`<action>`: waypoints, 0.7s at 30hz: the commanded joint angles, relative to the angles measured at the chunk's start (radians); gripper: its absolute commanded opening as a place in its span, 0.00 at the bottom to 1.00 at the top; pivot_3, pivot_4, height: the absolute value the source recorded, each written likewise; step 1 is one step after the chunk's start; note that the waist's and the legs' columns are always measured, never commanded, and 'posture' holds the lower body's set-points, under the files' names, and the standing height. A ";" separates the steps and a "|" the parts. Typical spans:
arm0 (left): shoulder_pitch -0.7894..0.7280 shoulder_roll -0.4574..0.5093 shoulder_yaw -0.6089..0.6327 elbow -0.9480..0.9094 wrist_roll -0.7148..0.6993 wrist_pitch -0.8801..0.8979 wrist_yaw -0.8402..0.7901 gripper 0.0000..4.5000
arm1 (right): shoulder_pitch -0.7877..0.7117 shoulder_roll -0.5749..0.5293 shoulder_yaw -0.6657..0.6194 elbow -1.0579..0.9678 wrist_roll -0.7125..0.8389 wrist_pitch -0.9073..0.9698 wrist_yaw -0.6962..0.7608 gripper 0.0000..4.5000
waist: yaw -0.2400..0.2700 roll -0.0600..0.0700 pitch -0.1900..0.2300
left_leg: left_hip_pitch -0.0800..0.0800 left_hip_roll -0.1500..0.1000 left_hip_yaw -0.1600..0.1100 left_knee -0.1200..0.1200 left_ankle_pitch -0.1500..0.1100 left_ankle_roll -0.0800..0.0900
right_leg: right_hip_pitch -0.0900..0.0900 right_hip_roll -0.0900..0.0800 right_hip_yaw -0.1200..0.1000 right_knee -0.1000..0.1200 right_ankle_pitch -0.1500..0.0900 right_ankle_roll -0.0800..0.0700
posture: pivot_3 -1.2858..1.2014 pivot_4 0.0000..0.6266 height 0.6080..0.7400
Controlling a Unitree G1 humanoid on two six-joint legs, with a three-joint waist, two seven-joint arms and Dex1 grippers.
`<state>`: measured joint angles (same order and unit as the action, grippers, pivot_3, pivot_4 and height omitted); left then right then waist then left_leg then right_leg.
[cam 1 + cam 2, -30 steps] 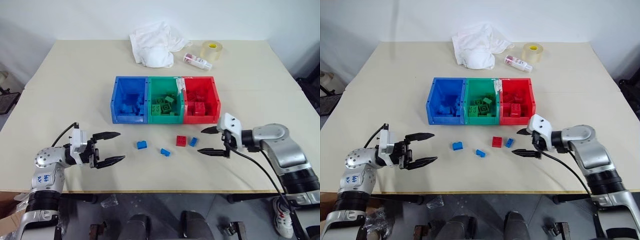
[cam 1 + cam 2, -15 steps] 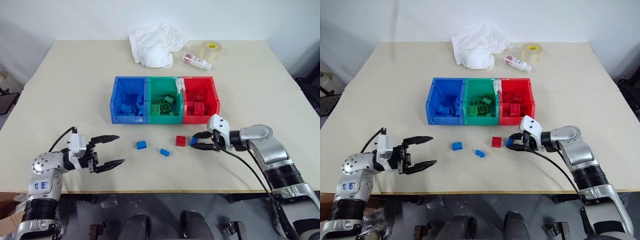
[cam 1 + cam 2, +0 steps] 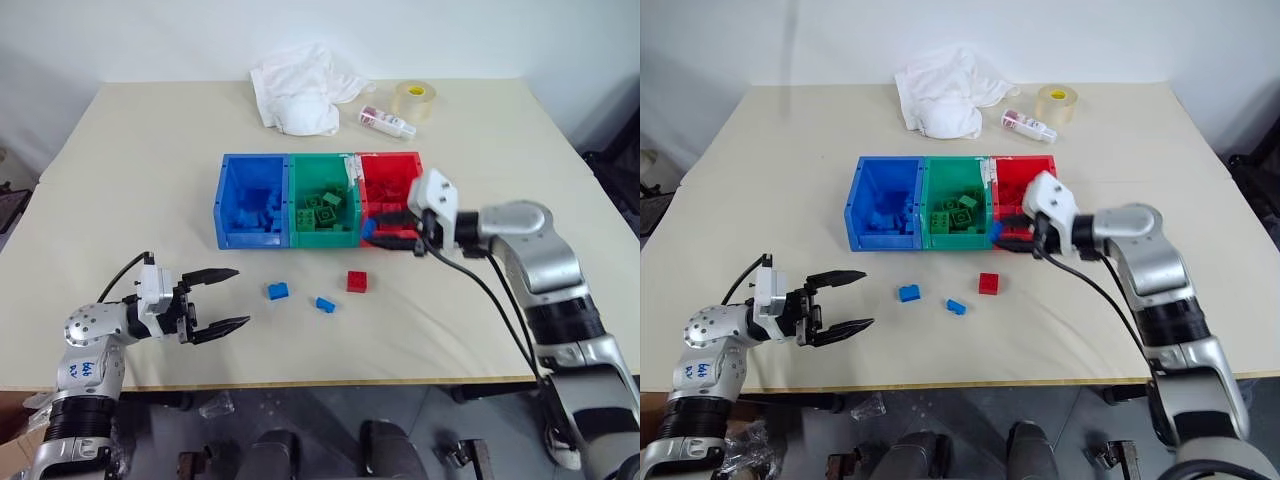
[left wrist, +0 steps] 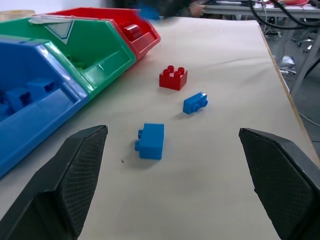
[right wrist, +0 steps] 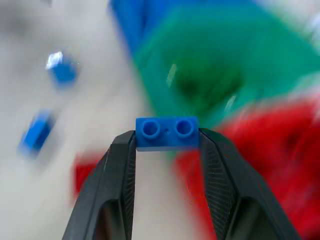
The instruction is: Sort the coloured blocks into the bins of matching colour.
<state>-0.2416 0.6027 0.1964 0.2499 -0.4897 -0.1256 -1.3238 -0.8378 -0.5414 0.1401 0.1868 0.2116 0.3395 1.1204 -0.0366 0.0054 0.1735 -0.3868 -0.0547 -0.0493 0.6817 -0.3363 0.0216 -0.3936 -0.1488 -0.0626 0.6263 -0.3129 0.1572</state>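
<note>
right gripper (image 5: 167, 150) is clamped on a small blue block (image 5: 167, 133), up off the table by the front of the red bin (image 3: 398, 178); left gripper (image 3: 228, 297) has its fingers spread wide, low near the table's front edge; two blue blocks (image 3: 278, 291) and a red block (image 3: 357, 282) lie loose before the bins

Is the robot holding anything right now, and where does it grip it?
Yes: the right gripper pinches a small blue block by its two short ends. The left gripper is open, empty.
</note>
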 commanded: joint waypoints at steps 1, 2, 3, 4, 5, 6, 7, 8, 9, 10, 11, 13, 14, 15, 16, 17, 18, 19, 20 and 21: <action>-0.023 0.003 0.012 0.006 -0.013 -0.013 -0.003 1.00 | -0.107 0.101 0.028 0.107 -0.025 -0.061 -0.052 0.32 | -0.003 0.000 0.000 | 0.000 0.000 0.000 0.000 0.000 0.000 | 0.000 0.000 0.000 0.000 0.000 0.000 | 0.52 0.24 1.00; -0.030 0.001 0.011 0.010 -0.011 -0.014 -0.002 1.00 | -0.157 0.151 0.041 0.184 -0.049 -0.101 -0.076 0.32 | -0.003 0.000 0.000 | 0.000 0.000 -0.001 0.000 0.000 0.000 | 0.000 0.000 0.000 0.000 0.000 0.000 | 0.52 0.24 1.00; -0.035 0.000 0.010 0.012 -0.010 -0.015 -0.002 1.00 | -0.204 0.198 0.052 0.260 -0.070 -0.140 -0.101 0.32 | -0.006 0.000 0.000 | 0.000 0.000 -0.001 0.000 0.000 0.000 | 0.000 0.000 -0.001 0.001 0.000 0.000 | 0.52 0.24 1.00; -0.038 -0.001 0.010 0.014 -0.010 -0.016 -0.002 1.00 | -0.238 0.229 0.057 0.319 -0.085 -0.173 -0.116 0.32 | -0.006 0.000 0.000 | 0.000 -0.001 -0.001 0.000 0.000 0.000 | 0.000 -0.001 -0.001 0.001 0.000 0.000 | 0.52 0.24 1.00; -0.041 -0.002 0.009 0.013 -0.009 -0.017 -0.001 1.00 | -0.283 0.277 0.061 0.397 -0.099 -0.216 -0.142 0.32 | -0.007 0.000 0.000 | 0.000 -0.002 -0.002 0.000 0.000 0.000 | 0.000 -0.001 -0.001 0.001 0.000 0.000 | 0.52 0.24 1.00; -0.043 -0.003 0.008 0.014 -0.009 -0.017 0.000 1.00 | -0.319 0.316 0.060 0.464 -0.109 -0.255 -0.159 0.32 | -0.010 0.000 0.000 | 0.000 -0.002 -0.003 0.000 0.000 0.000 | 0.000 -0.001 -0.001 0.002 0.000 0.000 | 0.52 0.24 1.00; -0.045 -0.004 0.008 0.015 -0.009 -0.019 0.000 1.00 | -0.353 0.352 0.055 0.527 -0.115 -0.288 -0.174 0.32 | -0.014 0.000 0.000 | 0.000 -0.002 -0.003 0.000 0.000 0.000 | 0.000 -0.001 -0.001 0.002 0.000 0.000 | 0.52 0.24 1.00; -0.047 -0.004 0.008 0.016 -0.009 -0.020 0.001 1.00 | -0.391 0.389 0.046 0.595 -0.120 -0.314 -0.196 0.32 | -0.017 0.000 0.000 | 0.000 -0.002 -0.004 0.000 0.000 0.000 | 0.000 -0.001 -0.002 0.002 0.000 0.000 | 0.52 0.24 1.00; -0.047 -0.004 0.008 0.016 -0.009 -0.022 0.001 1.00 | -0.423 0.418 0.038 0.655 -0.127 -0.336 -0.224 0.40 | -0.022 0.000 0.000 | 0.000 -0.002 -0.006 -0.001 0.000 0.000 | 0.000 -0.001 -0.002 0.003 0.000 0.000 | 0.52 0.24 1.00; -0.048 -0.004 0.009 0.018 -0.008 -0.024 0.001 1.00 | -0.454 0.444 0.031 0.717 -0.137 -0.355 -0.258 0.49 | -0.023 0.000 0.000 | 0.000 -0.002 -0.006 -0.001 0.000 0.000 | 0.000 0.000 -0.002 0.003 0.000 0.000 | 0.52 0.24 1.00; -0.048 -0.004 0.009 0.019 -0.008 -0.026 0.001 1.00 | -0.476 0.460 0.026 0.764 -0.143 -0.371 -0.280 0.56 | -0.025 0.000 0.000 | 0.000 -0.002 -0.007 -0.001 0.000 0.000 | 0.000 0.000 -0.003 0.004 0.000 0.000 | 0.52 0.24 1.00; -0.045 -0.003 0.012 0.016 -0.008 -0.029 0.004 1.00 | -0.506 0.489 0.020 0.836 -0.159 -0.417 -0.316 0.71 | -0.027 0.000 0.000 | 0.000 -0.002 -0.008 -0.001 0.000 0.000 | 0.000 0.000 -0.003 0.004 0.000 0.000 | 0.52 0.24 1.00; -0.043 -0.003 0.013 0.014 -0.009 -0.030 0.005 1.00 | -0.515 0.495 0.016 0.857 -0.164 -0.435 -0.323 0.78 | -0.028 0.000 0.000 | 0.000 -0.002 -0.009 -0.001 0.000 0.000 | 0.000 0.000 -0.003 0.005 0.000 0.000 | 0.52 0.24 1.00; -0.041 -0.003 0.014 0.012 -0.010 -0.030 0.006 1.00 | -0.520 0.499 0.013 0.870 -0.165 -0.452 -0.322 0.86 | -0.030 0.000 0.000 | 0.000 -0.002 -0.009 -0.001 0.000 0.000 | 0.000 0.000 -0.003 0.005 0.000 0.000 | 0.52 0.24 1.00; -0.039 -0.002 0.014 0.011 -0.011 -0.031 0.007 1.00 | -0.523 0.499 0.009 0.877 -0.165 -0.463 -0.317 0.93 | -0.031 0.000 0.000 | 0.000 -0.003 -0.010 -0.001 0.000 0.000 | 0.000 0.000 -0.003 0.005 0.000 0.000 | 0.52 0.24 1.00; -0.036 -0.002 0.015 0.008 -0.011 -0.031 0.007 1.00 | -0.524 0.498 0.005 0.880 -0.163 -0.471 -0.311 0.99 | -0.034 0.000 0.000 | 0.000 -0.003 -0.010 -0.001 0.000 0.000 | 0.000 0.000 -0.003 0.005 0.000 0.000 | 0.52 0.24 1.00; -0.034 -0.002 0.015 0.007 -0.012 -0.031 0.007 1.00 | -0.520 0.492 0.002 0.874 -0.161 -0.478 -0.296 0.99 | -0.037 0.000 0.000 | 0.000 -0.003 -0.010 -0.002 0.000 0.000 | 0.000 0.000 -0.003 0.005 0.000 0.000 | 0.52 0.24 1.00; -0.032 -0.002 0.015 0.006 -0.012 -0.032 0.007 1.00 | -0.513 0.482 0.000 0.864 -0.159 -0.485 -0.278 0.99 | -0.041 0.000 0.000 | 0.000 -0.003 -0.010 -0.002 0.000 0.000 | 0.000 0.000 -0.003 0.006 0.000 0.000 | 0.52 0.24 1.00; -0.030 -0.002 0.015 0.006 -0.013 -0.032 0.007 1.00 | -0.504 0.472 -0.002 0.851 -0.157 -0.489 -0.259 0.99 | -0.045 0.000 0.000 | 0.000 -0.003 -0.011 -0.002 0.000 0.000 | 0.000 0.000 -0.003 0.006 0.000 0.000 | 0.52 0.24 1.00; -0.029 -0.003 0.015 0.006 -0.013 -0.032 0.006 1.00 | -0.493 0.460 -0.004 0.835 -0.154 -0.490 -0.237 0.99 | -0.048 0.000 0.000 | 0.000 -0.003 -0.011 -0.002 0.000 0.000 | 0.000 0.000 -0.003 0.006 0.000 0.000 | 0.52 0.24 1.00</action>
<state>-0.2780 0.5973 0.1956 0.2826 -0.4886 -0.1443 -1.3189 -1.3282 -0.0606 0.1567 1.0784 0.0434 -0.1282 0.8516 -0.0843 0.0058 0.1735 -0.3870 -0.0575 -0.0607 0.6800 -0.3360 0.0211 -0.3938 -0.1489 -0.0652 0.6334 -0.3128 0.1570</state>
